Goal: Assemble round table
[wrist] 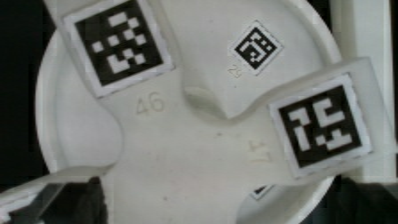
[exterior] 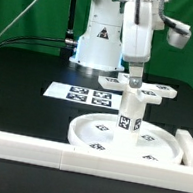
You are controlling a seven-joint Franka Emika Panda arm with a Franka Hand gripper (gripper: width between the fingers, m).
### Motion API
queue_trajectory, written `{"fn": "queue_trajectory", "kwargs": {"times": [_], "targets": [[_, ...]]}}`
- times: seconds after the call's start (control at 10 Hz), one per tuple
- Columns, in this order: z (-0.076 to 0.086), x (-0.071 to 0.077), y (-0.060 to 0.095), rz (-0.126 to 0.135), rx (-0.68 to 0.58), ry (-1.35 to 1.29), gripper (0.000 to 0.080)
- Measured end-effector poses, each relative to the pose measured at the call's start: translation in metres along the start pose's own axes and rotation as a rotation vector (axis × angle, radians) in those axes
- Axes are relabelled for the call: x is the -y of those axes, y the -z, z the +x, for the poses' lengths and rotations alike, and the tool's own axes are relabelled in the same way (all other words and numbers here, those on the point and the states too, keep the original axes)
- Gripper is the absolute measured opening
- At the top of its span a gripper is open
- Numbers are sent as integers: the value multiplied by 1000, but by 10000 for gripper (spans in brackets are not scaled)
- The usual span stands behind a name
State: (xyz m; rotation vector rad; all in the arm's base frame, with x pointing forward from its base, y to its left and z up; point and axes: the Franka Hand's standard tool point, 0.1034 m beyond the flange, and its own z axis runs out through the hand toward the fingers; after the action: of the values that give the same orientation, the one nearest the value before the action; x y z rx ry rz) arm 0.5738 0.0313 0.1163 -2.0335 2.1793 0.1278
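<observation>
Although the cross-shaped foot is seen sitting on top of the short cylindrical leg, whether it has been seated or only balanced there cannot be told. The leg stands upright on the large rimmed round disc, which lies near the front edge of the desk, just behind the front white border rail. The claw is lowered onto the foot's hub, apparently open, though the fingertips are too small to be judged with certainty. In the wrist view the foot's tagged arms are seen close up over the disc.

A misaligned foot could be cross-threaded or jammed if turned at a tilt. The leg could be loosened in the disc by the same twist, and the disc could be dragged across the desk.

The desk is covered in black; the marker board lies toward the back edge. A green curtain is hung behind.
</observation>
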Motion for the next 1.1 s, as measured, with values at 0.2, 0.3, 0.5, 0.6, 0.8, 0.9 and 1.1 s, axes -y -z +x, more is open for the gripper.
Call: {"fn": "queue_trajectory", "kwargs": {"times": [0.2, 0.3, 0.5, 0.6, 0.8, 0.9, 1.1], "targets": [[-2, -4, 4, -89, 7, 222, 649], [-2, 3, 7, -92, 10, 320, 649], [1, 1, 8, -102, 25, 487, 649], [1, 1, 8, -102, 29, 564, 649], [1, 1, 7, -102, 35, 693, 649], [1, 1, 7, -102, 38, 777, 649], [2, 1, 7, -103, 42, 903, 649]]}}
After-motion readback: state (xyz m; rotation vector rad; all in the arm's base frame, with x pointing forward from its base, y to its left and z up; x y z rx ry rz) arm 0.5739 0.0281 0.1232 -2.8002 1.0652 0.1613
